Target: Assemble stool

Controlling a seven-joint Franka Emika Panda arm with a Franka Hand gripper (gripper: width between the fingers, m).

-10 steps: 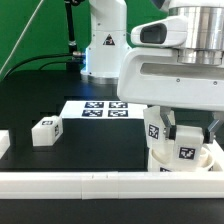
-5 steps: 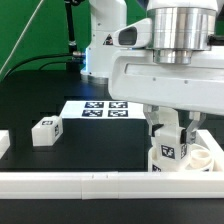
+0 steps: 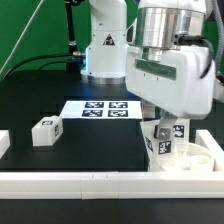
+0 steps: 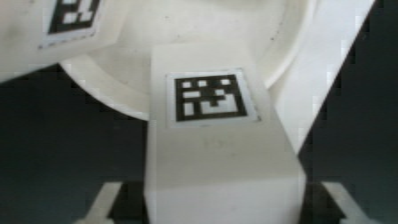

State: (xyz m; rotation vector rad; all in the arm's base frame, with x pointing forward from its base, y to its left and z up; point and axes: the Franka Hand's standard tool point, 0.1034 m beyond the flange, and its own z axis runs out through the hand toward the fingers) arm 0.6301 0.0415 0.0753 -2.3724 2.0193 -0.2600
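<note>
- We see the gripper (image 3: pixel 166 122) clamped on one stool leg (image 3: pixel 163 143), its fingers (image 4: pixel 111 200) pressed to the leg's two long sides.
- The held leg leans, its top tilted toward the exterior view's left, straight under the gripper. Its lower end is at the seat disc (image 3: pixel 205 158), on the disc's side toward the exterior view's left.
- In the wrist view the leg (image 4: pixel 210 150) runs away from the camera with the seat disc (image 4: pixel 107 80) curving behind it. We cannot tell whether the leg is seated in the disc or only touching it.
- We judge the coming move is to open and let go of the leg, its tip already at the disc.
- A second leg (image 3: pixel 45 130) lies well apart from the seat disc, toward the exterior view's left, with another white part (image 3: pixel 3 143) beyond it at the frame edge.
- The marker board (image 3: pixel 98 108) lies behind the disc, and the long white rail (image 3: pixel 70 182) runs just in front of it. Neither blocks the release.
</note>
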